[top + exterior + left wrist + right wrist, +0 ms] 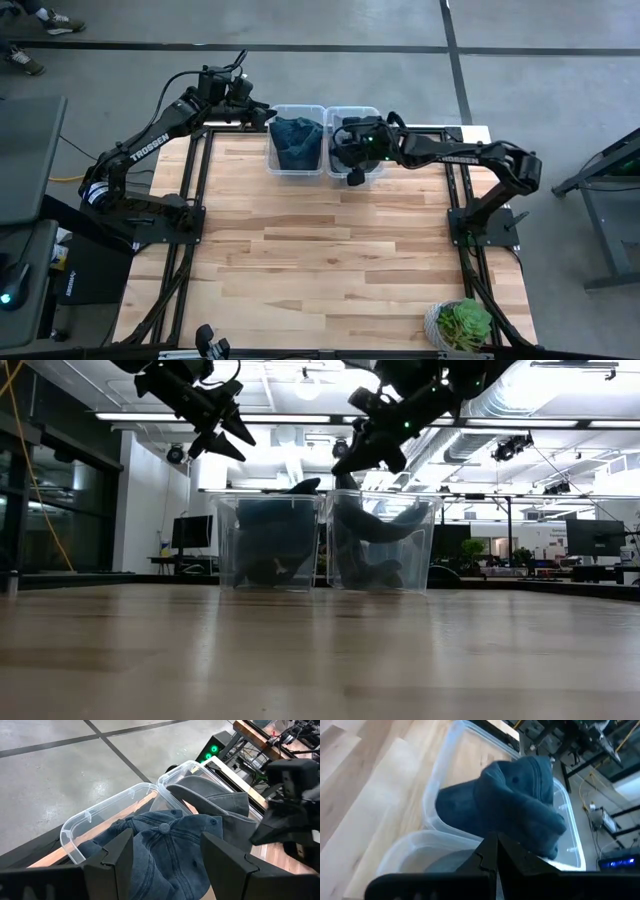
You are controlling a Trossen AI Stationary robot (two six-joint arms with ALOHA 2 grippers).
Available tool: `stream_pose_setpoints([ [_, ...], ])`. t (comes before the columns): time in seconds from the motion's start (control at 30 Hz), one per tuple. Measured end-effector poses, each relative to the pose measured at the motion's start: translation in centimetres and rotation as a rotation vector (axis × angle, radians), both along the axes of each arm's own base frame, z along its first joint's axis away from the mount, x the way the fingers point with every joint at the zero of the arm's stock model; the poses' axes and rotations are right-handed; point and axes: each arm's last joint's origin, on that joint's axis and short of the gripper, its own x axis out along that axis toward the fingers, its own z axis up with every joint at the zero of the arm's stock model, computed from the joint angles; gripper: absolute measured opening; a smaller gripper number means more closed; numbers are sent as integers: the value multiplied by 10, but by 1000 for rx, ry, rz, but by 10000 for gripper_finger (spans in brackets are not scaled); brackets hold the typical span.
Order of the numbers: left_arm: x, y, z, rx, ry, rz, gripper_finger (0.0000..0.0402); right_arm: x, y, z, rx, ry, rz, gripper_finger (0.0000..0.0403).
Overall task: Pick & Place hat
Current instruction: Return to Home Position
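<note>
1. The left transparent bin (296, 172) stands at the far edge of the wooden surface (320, 250). The blue cap (295, 142) lies heaped inside it.
2. The right transparent bin (372, 110) stands just beside the left bin's right wall. In the high view the right arm covers most of its contents. The left wrist view shows a gray cap (222, 805) filling it.
3. The left tool (167, 865) hangs above the left bin's outer far corner. It is about half open, its fingers (112, 865) apart with nothing between them. The blue cap's top button shows through the gap.
4. The right tool (495, 857) hovers to the right of the left bin, over the neighbouring bin. It is clenched on nothing. Only its own wrist view shows the tips pressed together.
5. The low view adds height: both tools sit clear above the left bin's rim, neither reaching inside.
6. A potted succulent (462, 323) sits well apart from the left bin, at the near right corner.
</note>
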Motion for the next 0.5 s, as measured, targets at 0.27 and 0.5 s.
stream_pose_setpoints([
  [0.27,0,0,0,0,0,0,193,-3,-25,-11,95,-20,-123,0],
  [0.5,0,0,0,-1,0,-1,193,-7,-45,-29,183,24,-205,0],
])
